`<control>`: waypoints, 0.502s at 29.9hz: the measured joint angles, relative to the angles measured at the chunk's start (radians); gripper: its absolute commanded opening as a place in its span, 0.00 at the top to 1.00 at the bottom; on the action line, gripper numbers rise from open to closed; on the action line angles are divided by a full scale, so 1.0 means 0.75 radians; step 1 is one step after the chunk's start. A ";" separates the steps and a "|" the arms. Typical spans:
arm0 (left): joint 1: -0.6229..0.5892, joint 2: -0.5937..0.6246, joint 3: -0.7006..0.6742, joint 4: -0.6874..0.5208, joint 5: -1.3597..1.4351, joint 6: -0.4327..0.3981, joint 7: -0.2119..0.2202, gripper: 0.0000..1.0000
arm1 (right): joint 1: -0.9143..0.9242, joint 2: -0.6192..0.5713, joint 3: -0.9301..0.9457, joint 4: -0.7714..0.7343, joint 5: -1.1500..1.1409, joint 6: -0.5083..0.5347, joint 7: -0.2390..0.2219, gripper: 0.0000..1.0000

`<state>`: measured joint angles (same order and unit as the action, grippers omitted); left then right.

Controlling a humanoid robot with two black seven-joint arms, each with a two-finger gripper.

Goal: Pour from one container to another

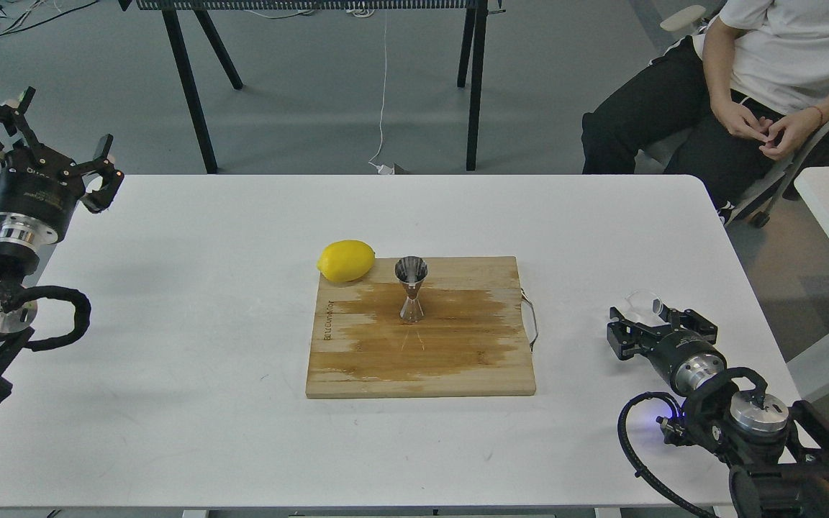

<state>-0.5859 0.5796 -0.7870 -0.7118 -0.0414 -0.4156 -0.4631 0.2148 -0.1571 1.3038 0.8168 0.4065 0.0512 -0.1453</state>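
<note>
The glass cup (643, 301) is hard to make out: clear and colourless against the white table (170, 324), it shows only as a faint rim and a few highlights near the right edge, just past the right gripper (663, 325). That gripper lies low over the table with its two dark fingers spread on either side of the cup's near part; whether the fingers actually touch the glass cannot be told, and the cup's base is hidden behind them. The rest of the right arm is cut off by the lower right corner. The left gripper (55, 140) is raised at the far left, above the table's edge, its fingers wide apart and holding nothing; white lettering on its black body is too small to read, and the arm behind it runs out of view. The jigger (411, 289) stands upright near the middle of the board (357, 360), well apart from the cup, its open top cone facing up; what is inside cannot be seen. The board carries a broad dark stain around the jigger's foot and a line of burnt-in writing along its left edge, turned sideways and not legible. A lemon (346, 260) sits at the board's far left corner, partly overhanging the table. A seated person (745, 72) at upper right is cut off above the chest.
</note>
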 measured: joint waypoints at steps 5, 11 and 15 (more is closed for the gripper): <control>0.000 0.002 0.000 -0.002 0.000 0.000 0.000 0.00 | 0.000 -0.003 0.003 0.007 0.002 0.015 0.002 0.02; 0.000 0.002 -0.001 -0.002 0.000 0.000 0.000 0.00 | 0.000 -0.073 0.012 0.091 0.004 0.103 0.002 0.02; 0.000 0.002 -0.002 -0.002 0.000 0.000 0.000 0.00 | 0.000 -0.152 -0.001 0.194 -0.002 0.170 -0.005 0.01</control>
<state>-0.5859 0.5813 -0.7884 -0.7134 -0.0414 -0.4156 -0.4633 0.2146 -0.2708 1.3027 0.9623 0.4054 0.1786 -0.1490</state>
